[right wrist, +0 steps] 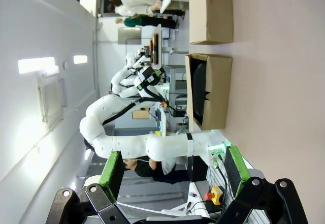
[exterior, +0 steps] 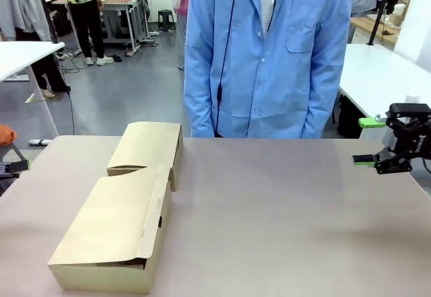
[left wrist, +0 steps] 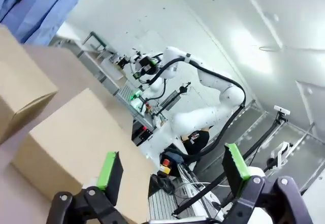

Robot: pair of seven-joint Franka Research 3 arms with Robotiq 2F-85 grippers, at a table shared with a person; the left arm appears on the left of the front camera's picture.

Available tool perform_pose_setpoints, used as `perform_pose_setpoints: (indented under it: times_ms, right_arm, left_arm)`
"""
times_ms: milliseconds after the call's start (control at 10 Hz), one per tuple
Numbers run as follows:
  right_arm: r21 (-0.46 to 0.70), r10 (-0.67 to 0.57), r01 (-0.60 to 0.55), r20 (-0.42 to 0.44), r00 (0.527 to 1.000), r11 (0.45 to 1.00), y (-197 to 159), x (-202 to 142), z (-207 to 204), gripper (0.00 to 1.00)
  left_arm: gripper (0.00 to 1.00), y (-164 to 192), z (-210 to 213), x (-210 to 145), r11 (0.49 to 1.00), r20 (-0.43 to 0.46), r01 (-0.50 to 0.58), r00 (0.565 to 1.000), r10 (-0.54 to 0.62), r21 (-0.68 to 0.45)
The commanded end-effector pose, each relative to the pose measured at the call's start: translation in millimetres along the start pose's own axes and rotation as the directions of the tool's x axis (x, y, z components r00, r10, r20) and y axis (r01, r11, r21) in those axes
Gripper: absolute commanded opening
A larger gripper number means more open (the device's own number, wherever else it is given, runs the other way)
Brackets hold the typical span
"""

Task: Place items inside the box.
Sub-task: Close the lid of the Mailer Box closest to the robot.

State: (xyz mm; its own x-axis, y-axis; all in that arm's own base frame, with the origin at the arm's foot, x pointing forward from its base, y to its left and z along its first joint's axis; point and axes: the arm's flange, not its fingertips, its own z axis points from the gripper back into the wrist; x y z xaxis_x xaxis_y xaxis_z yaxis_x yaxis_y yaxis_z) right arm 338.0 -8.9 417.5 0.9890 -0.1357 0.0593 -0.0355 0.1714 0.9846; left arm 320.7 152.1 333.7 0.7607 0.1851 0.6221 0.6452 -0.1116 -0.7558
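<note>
Two tan cardboard boxes lie end to end on the left of the table. The near box (exterior: pixel 111 236) has its long lid flap down, and the far box (exterior: pixel 148 147) sits behind it. A black item is in view inside the near box. My right gripper (exterior: pixel 367 141) hovers open at the table's right edge, far from the boxes, with nothing between its green pads. In the right wrist view this gripper (right wrist: pixel 172 168) faces the near box (right wrist: pixel 209 89), whose long side gapes dark. My left gripper (left wrist: pixel 172 168) is open and empty, close beside a box (left wrist: pixel 76 142).
A person in a blue shirt (exterior: pixel 269 54) stands at the far side of the table (exterior: pixel 283 216), hands down out of sight. An orange object (exterior: pixel 5 134) sits at the left edge. Other tables and people are farther back.
</note>
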Motion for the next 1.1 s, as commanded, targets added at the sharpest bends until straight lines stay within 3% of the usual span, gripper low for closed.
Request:
perform_pose_setpoints:
  times_ms: [0, 100, 1000]
  right_arm:
    - [0.003, 0.007, -0.007, -0.007, 1.0, 1.0, 1.6, -1.2, 4.0, 1.0]
    - [0.003, 0.007, -0.007, -0.007, 1.0, 1.0, 1.6, -1.2, 4.0, 1.0]
    - [0.003, 0.007, -0.007, -0.007, 1.0, 1.0, 1.6, -1.2, 4.0, 1.0]
  left_arm:
    - [1.0, -3.0, 5.8, 9.2, 0.999, -0.059, -0.025, 0.998, 0.027, 0.033]
    - [1.0, 0.0, 0.0, 0.0, 1.0, 0.0, 0.0, 1.0, 0.0, 0.0]
    - [1.0, 0.0, 0.0, 0.0, 1.0, 0.0, 0.0, 1.0, 0.0, 0.0]
